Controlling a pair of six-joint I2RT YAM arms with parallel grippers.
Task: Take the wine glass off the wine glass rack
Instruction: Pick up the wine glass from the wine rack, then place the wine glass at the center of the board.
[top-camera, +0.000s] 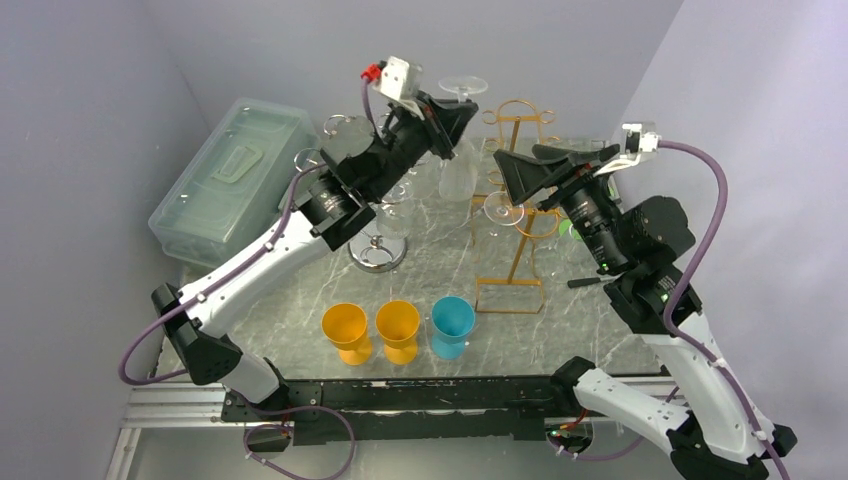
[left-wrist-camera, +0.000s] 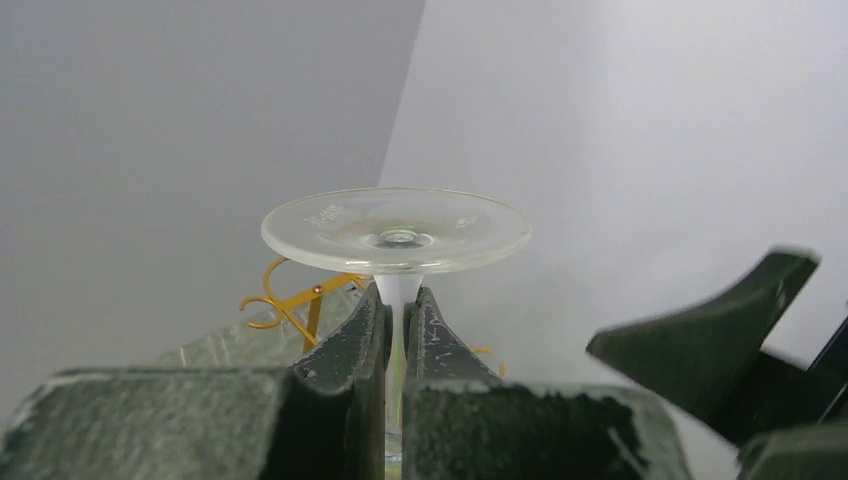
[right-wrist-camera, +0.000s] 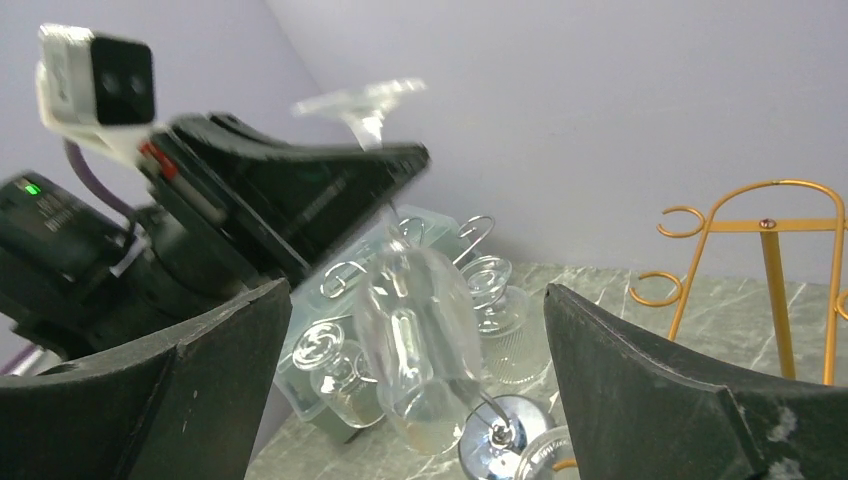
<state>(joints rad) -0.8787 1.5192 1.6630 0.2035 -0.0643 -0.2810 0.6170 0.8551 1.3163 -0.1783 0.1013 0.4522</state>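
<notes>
Pinching the wine glass (left-wrist-camera: 397, 232) stem, the left tool (left-wrist-camera: 400, 300) is holding it aloft; the right tool (right-wrist-camera: 418, 288) is gaping wide, probably awaiting handover.

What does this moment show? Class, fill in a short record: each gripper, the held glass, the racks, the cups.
Left gripper: shut on the wine glass stem
Wine glass: upside down, foot on top, held up between the racks
Right gripper: open, empty, facing the glass
Gold rack: another glass hangs on it
Chrome rack: beside the left arm, glasses hanging
Cups: orange cup, orange cup, blue cup, in a row
</notes>
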